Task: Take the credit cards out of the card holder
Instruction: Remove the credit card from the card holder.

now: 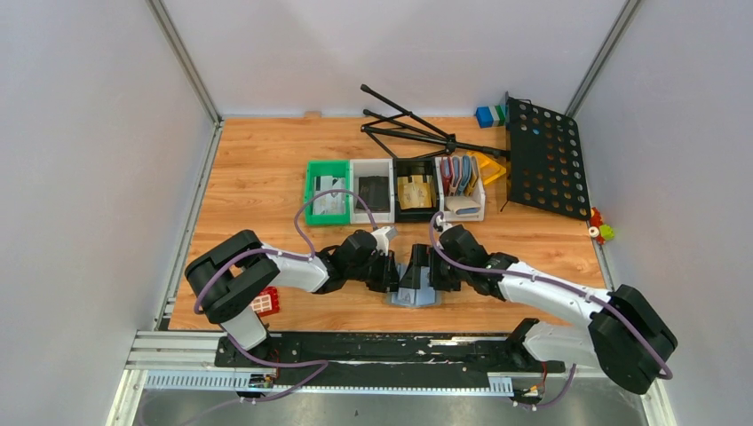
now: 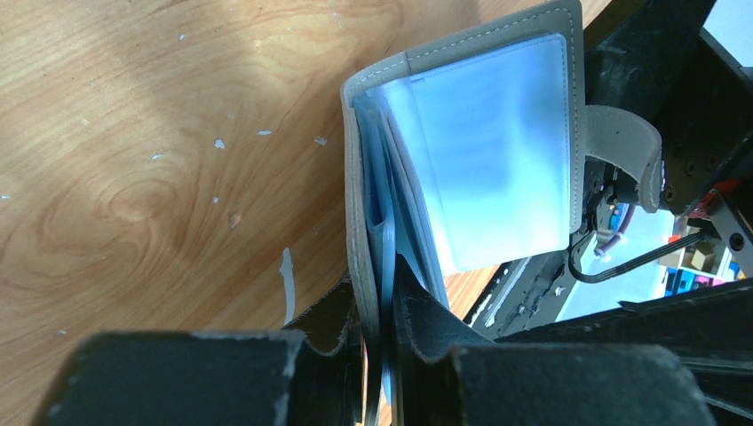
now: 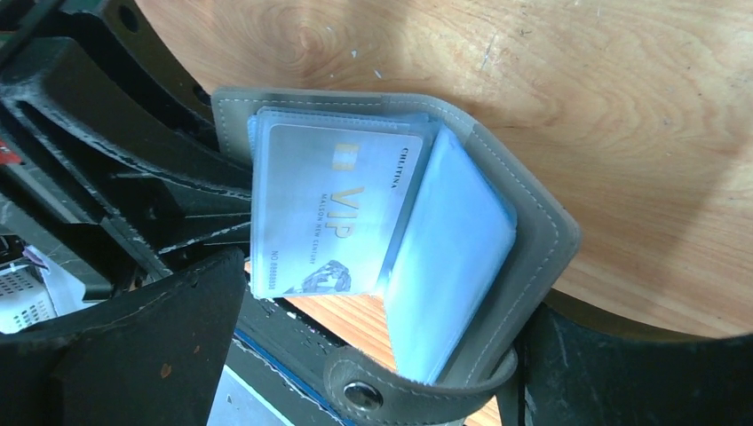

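step: spreading card holder (image 1: 414,288) open at near-middle of worktop (image 1: 266,177) | left tool (image 2: 382,315): clamping narrow on its sleeves | right tool (image 1: 439,271): gaping wide, gripping nothing | next: needing pinch on silver card (image 3: 333,213), sliding it out

The top camera looks down from above and behind the arm bases (image 1: 249,335), far enough to take in the whole desk (image 1: 257,169). Both wrist cameras sit very close over the wood, facing each other across the open card holder (image 1: 416,291), which all three views share.
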You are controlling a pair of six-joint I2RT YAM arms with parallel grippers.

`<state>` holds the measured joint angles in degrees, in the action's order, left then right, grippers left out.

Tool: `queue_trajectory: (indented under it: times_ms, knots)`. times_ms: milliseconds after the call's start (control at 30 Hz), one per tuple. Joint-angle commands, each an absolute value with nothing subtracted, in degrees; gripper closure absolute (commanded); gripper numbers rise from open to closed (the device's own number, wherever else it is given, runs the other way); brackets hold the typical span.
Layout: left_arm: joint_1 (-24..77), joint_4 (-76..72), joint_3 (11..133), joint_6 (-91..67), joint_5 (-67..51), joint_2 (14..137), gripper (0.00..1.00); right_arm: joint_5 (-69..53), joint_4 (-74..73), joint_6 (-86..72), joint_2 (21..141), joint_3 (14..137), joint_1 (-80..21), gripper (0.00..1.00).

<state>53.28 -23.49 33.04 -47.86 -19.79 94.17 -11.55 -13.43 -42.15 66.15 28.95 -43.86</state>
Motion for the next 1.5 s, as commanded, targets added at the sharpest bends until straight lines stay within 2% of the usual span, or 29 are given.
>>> queue_trajectory:
  times_ms: [0,233,500,700,900,1167,1467]
  knots:
    - [53.70,-24.27,32.70,-47.47,-18.98,92.37,0.87,-12.45,-10.47,-42.35,67.99,30.65,-44.08,0.01]
    - [53.70,-24.05,32.87,-47.33,-19.07,92.24,0.87,-12.69,-9.90,-42.08,70.57,30.41,-44.13,0.08]
    - [53.65,-23.25,32.95,-47.02,-18.81,92.10,0.87,-9.57,-14.06,-41.31,66.21,29.88,-44.04,0.17]
    - [53.70,-23.03,33.03,-46.87,-18.81,91.94,0.87,-8.74,-16.18,-40.38,65.00,29.44,-44.03,0.15]
    - [53.66,-22.85,33.02,-46.87,-18.81,91.75,0.87,-7.62,-18.15,-40.03,63.28,29.27,-43.96,0.28]
    - [53.70,-22.85,33.00,-46.85,-18.72,91.67,0.87,-5.95,-24.11,-38.39,57.41,28.41,-41.46,0.39]
    - [53.70,-24.13,32.48,-47.44,-18.97,91.32,0.87,-5.91,-23.89,-39.05,52.85,25.60,-40.96,0.61]
